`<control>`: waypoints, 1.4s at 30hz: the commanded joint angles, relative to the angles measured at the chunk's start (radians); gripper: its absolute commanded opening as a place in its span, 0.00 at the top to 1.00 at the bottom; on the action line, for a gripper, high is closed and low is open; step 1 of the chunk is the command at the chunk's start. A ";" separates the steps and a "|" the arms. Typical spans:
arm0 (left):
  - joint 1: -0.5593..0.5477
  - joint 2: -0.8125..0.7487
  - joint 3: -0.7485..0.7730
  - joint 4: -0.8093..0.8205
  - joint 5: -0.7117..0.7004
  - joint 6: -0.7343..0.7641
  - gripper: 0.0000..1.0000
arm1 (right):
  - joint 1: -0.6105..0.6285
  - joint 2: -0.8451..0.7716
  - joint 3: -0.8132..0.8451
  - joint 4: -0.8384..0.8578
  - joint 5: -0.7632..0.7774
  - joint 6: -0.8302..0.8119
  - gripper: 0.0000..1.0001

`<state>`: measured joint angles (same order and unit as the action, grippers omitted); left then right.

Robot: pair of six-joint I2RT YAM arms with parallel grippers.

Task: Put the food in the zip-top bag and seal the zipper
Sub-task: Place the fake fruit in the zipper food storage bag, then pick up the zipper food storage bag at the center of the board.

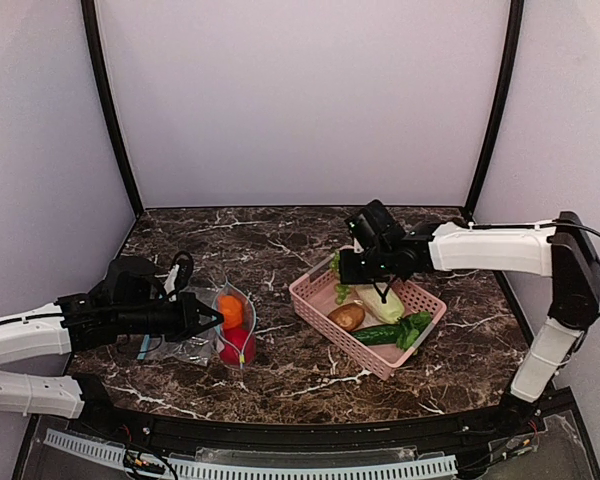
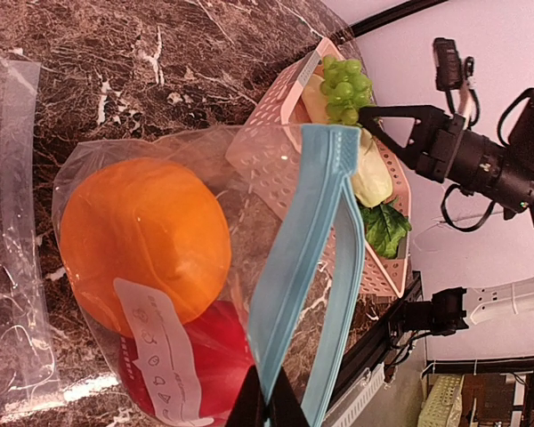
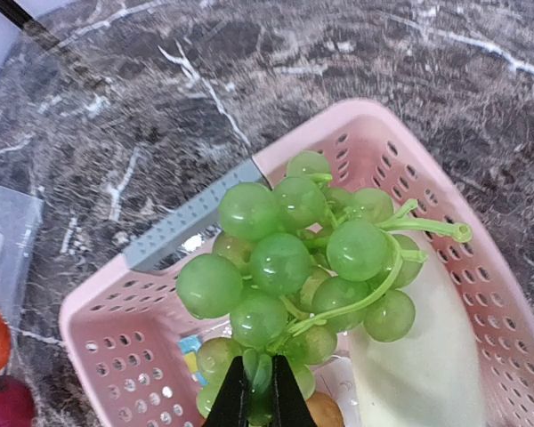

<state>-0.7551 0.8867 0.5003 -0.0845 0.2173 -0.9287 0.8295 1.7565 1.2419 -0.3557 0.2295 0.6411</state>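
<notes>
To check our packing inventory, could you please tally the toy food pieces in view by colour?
Orange: 1 (orange fruit)
Red: 1 (red fruit)
Green: 3 (grape bunch, cucumber, leafy piece)
Brown: 1 (brown piece)
Pale: 1 (pale piece)
Total: 7

Zip-top bag (image 2: 249, 205), holding two round fruits (image 1: 231, 311), lies left of the basket (image 1: 310, 300); grape bunch (image 3: 294, 258) apparently over its far end.
</notes>
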 commanded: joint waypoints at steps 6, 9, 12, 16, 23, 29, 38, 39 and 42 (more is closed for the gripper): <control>0.005 -0.005 -0.001 0.006 0.006 0.009 0.99 | -0.015 -0.297 -0.140 0.078 -0.065 -0.149 1.00; 0.006 0.005 0.001 0.024 0.029 0.020 0.99 | -0.015 -0.384 -0.177 0.091 -0.156 -0.206 1.00; 0.005 0.029 0.016 0.037 0.065 0.037 0.99 | -0.015 -0.459 -0.210 0.098 -0.239 -0.251 1.00; 0.004 0.084 0.046 0.057 0.105 0.055 0.99 | -0.013 -0.537 -0.227 0.099 -0.371 -0.290 1.00; 0.004 0.158 0.072 0.176 0.137 0.031 0.99 | 0.039 -0.573 -0.215 0.113 -0.602 -0.288 1.00; -0.024 0.222 0.077 0.305 0.141 -0.022 0.99 | 0.098 -0.557 -0.210 0.149 -0.696 -0.248 1.00; -0.112 0.381 0.109 0.463 0.121 -0.071 0.99 | 0.155 -0.536 -0.220 0.216 -0.745 -0.145 1.00; -0.122 0.394 0.114 0.471 0.120 -0.071 0.99 | 0.159 -0.535 -0.235 0.248 -0.751 -0.125 1.00; -0.130 0.449 0.128 0.508 0.131 -0.078 0.99 | 0.166 -0.526 -0.279 0.342 -0.784 -0.064 1.00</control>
<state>-0.8707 1.2957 0.5903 0.3195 0.3405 -0.9882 0.9787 1.2186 1.0111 -0.1699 -0.4988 0.4885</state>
